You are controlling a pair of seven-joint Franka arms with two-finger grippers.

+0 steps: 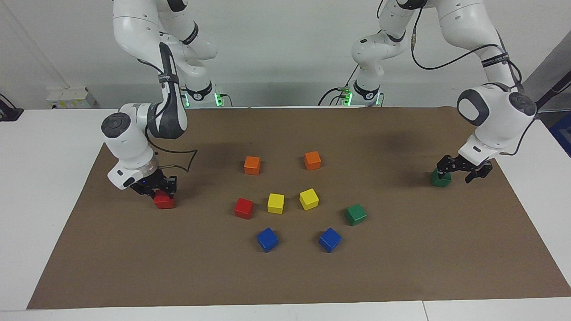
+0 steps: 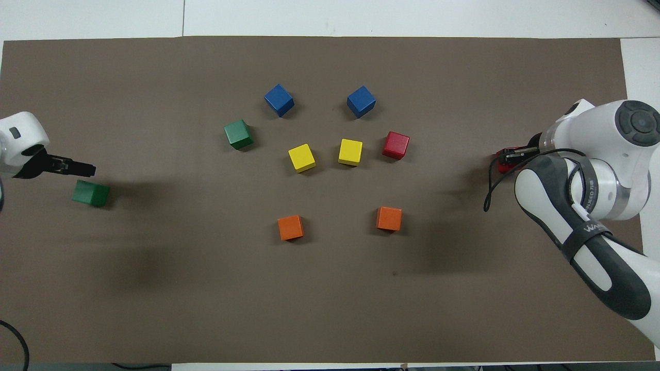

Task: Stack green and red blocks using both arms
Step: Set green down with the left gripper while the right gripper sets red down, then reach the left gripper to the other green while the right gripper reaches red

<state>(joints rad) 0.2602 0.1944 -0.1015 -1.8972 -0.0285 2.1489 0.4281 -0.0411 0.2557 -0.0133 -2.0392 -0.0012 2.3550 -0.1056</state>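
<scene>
The step in hand looks like the pick-up. The right gripper sits low over a red block on the tabletop; whether its jaws grip it I cannot tell. The left gripper has jaws spread, a green block just beside them. Next the left must close, and each must lift and carry to the second red block and second green block.

You can read little here. In the overhead view, at the lower right of the frame, the dark grey band on the white jointed right arm carries white lettering that starts "WA"; its other letters are too small to make out. The coloured cubes and the brown mat bear no readable text.
</scene>
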